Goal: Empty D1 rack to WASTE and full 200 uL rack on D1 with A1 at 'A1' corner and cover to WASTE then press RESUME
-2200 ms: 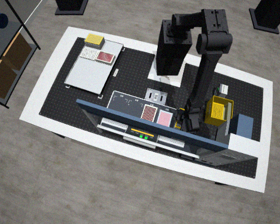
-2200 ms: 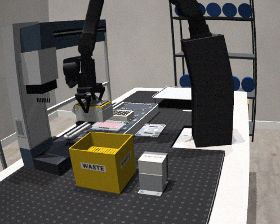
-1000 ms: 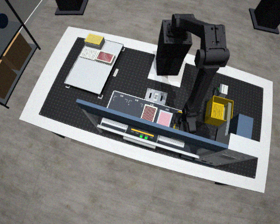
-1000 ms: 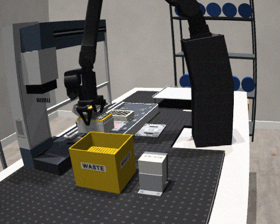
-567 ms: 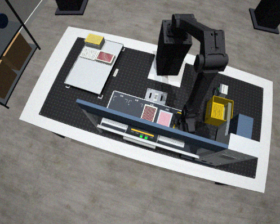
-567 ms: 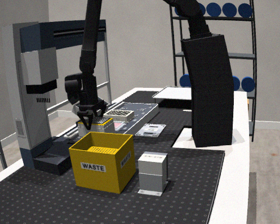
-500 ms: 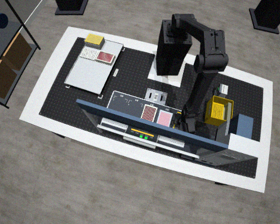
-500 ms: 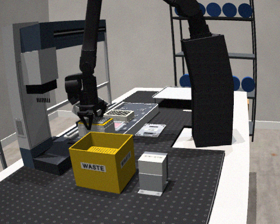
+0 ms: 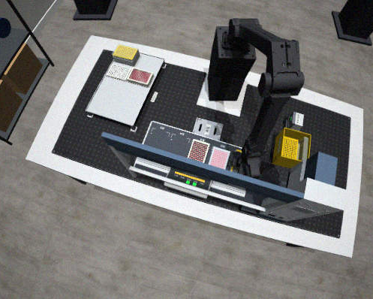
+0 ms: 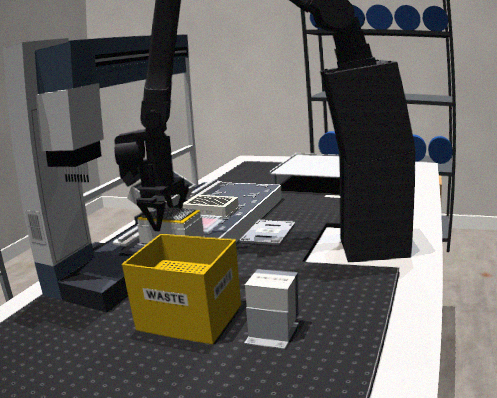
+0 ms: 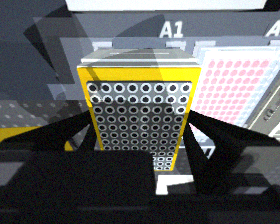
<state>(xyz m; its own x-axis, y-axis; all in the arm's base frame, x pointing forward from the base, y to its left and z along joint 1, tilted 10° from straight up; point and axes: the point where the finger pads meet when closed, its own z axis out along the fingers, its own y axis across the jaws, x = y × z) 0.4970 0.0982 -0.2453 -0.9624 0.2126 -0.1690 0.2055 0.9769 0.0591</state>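
My gripper (image 10: 155, 210) is shut on a yellow 200 uL tip rack (image 10: 170, 222) across its width. The rack is at the left end of the deck, by the engraved A1 mark (image 11: 171, 30); I cannot tell if it rests on the deck. In the wrist view the rack (image 11: 138, 117) shows rows of tips and no cover, with my dark fingers on both sides. The pink well plate (image 11: 236, 85) sits right beside it. The yellow WASTE bin (image 10: 183, 285) holds a yellow perforated rack (image 10: 182, 266). From above, the bin stands beside the arm.
The deck carries a red reservoir (image 9: 198, 150) and the pink plate (image 9: 218, 158) under the blue gantry bar (image 9: 197, 165). The shelf platform (image 9: 124, 88) holds a yellow rack (image 9: 125, 53), a white item (image 9: 118, 70) and a red one (image 9: 140, 76). A grey box (image 10: 271, 305) stands by the bin; the spare nest (image 9: 211, 128) lies behind the deck.
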